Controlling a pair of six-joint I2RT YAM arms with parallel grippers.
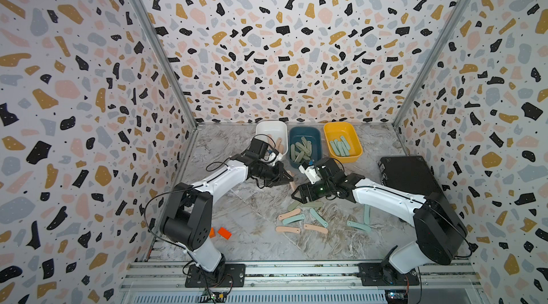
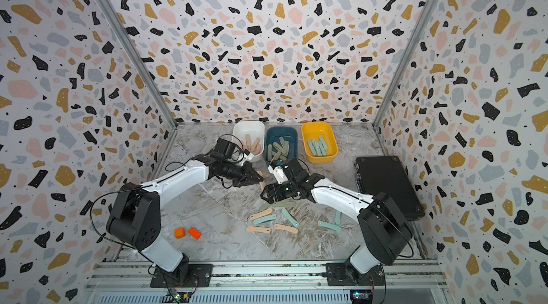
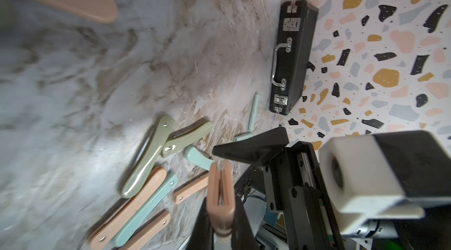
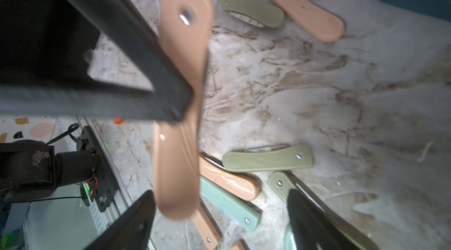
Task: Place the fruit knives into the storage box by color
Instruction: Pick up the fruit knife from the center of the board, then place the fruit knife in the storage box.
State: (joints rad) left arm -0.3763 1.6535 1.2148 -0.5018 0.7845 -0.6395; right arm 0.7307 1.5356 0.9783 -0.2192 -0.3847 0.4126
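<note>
The left pincer [image 3: 220,206] is clamped across the flat sides of a peach knife [image 4: 179,153] above the tabletop [image 1: 255,228], with the right pincer [image 1: 296,192] spread wide beside it; the knife looks light, stiff and smooth, likely to pivot unless gripped mid-length.

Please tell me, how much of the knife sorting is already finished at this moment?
Partly done: the white bin holds pink knives, the blue bin green knives, the yellow bin teal knives. In hand: the left gripper is shut on a pink knife; the right gripper is open. Left: roughly ten loose knives on the table.
</note>
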